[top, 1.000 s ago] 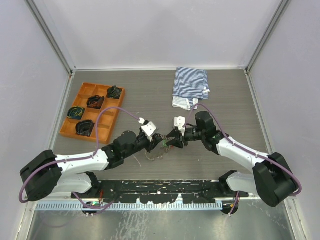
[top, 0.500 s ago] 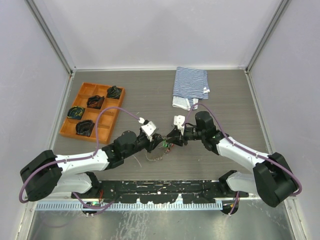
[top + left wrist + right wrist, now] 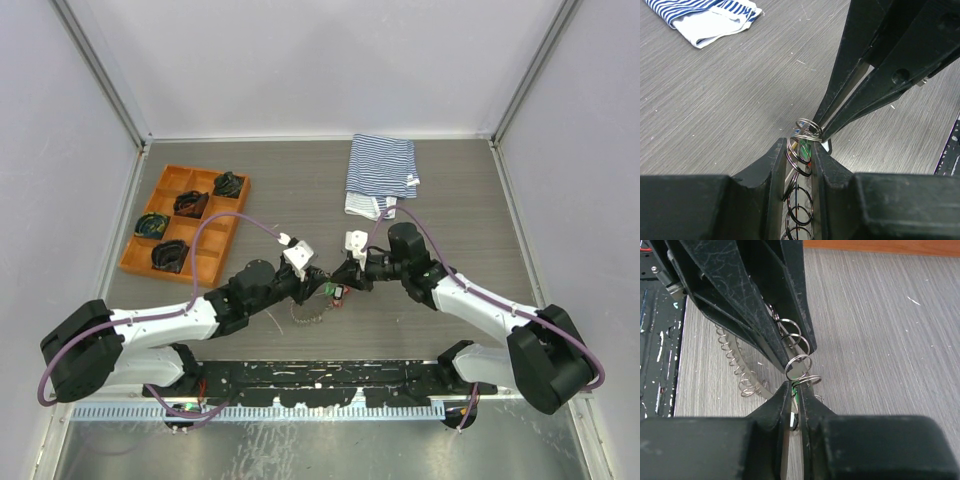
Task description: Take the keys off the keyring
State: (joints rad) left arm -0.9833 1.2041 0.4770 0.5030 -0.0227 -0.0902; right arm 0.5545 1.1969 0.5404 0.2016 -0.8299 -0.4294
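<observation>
The left gripper clamps the keyring by its chain, tail trailing on the table; the right gripper pinches the end ring beside the green key; hold the ring steady and work the key round gently, never tugging.

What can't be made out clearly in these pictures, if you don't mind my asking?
Keys: only a green sliver shows in each wrist view, the left gripper and right gripper hiding the rest; mere specks from above.
Right gripper's hold, key or keyring: hidden by its own fingers, right wrist view.
Keyring chain: cut off by the left wrist view's bottom edge.
Dark bundles in the orange tray: too small in the top view.
</observation>
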